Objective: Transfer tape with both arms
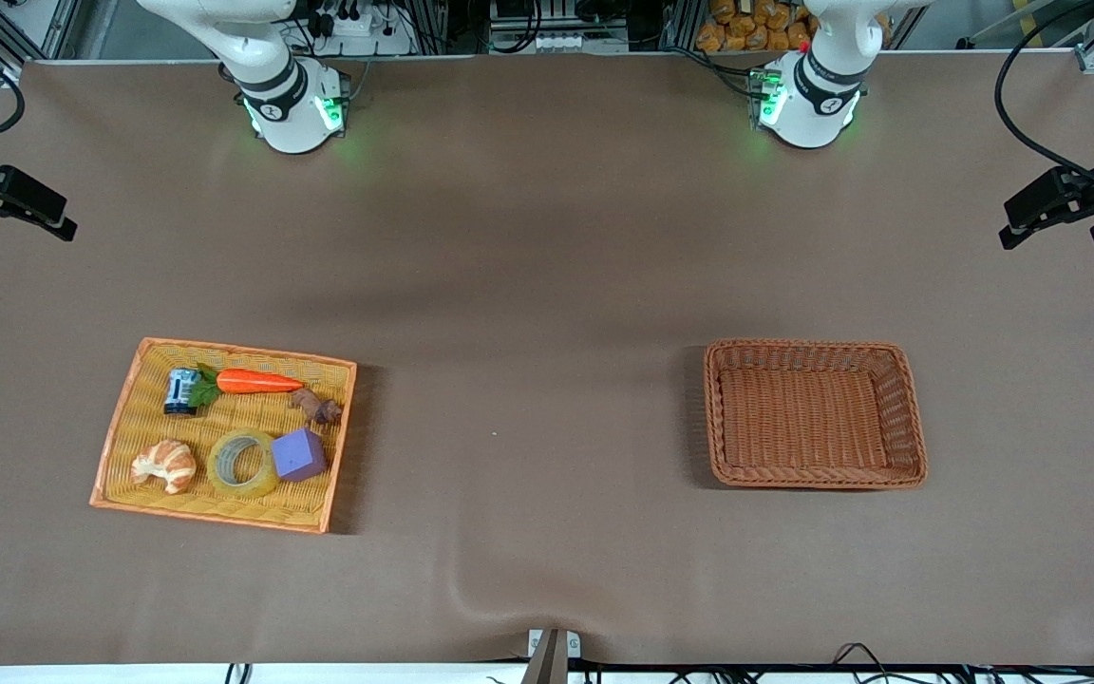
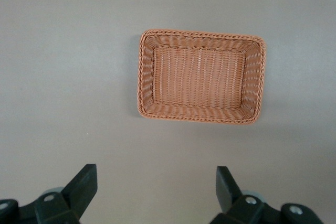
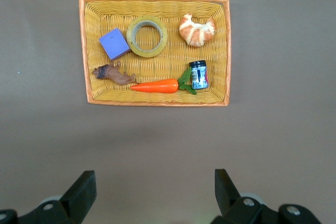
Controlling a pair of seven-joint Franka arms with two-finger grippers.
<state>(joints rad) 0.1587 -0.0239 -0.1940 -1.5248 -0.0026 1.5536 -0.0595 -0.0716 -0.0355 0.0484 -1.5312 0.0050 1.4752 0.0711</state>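
Note:
The tape (image 1: 220,473) is a yellowish translucent ring that lies flat in an orange-rimmed yellow wicker tray (image 1: 120,432) toward the right arm's end of the table, between a croissant (image 1: 164,465) and a purple cube (image 1: 298,454). It also shows in the right wrist view (image 3: 147,53). My right gripper (image 3: 155,184) is open and empty, high above the bare table beside the tray (image 3: 157,102). My left gripper (image 2: 156,182) is open and empty, high above the table beside a brown wicker basket (image 2: 199,117).
The tray also holds a carrot (image 1: 257,382), a small blue can (image 1: 179,390) and a brown lump (image 1: 317,408). The empty brown basket (image 1: 813,480) stands toward the left arm's end. The brown cloth has a wrinkle near the front edge (image 1: 480,598).

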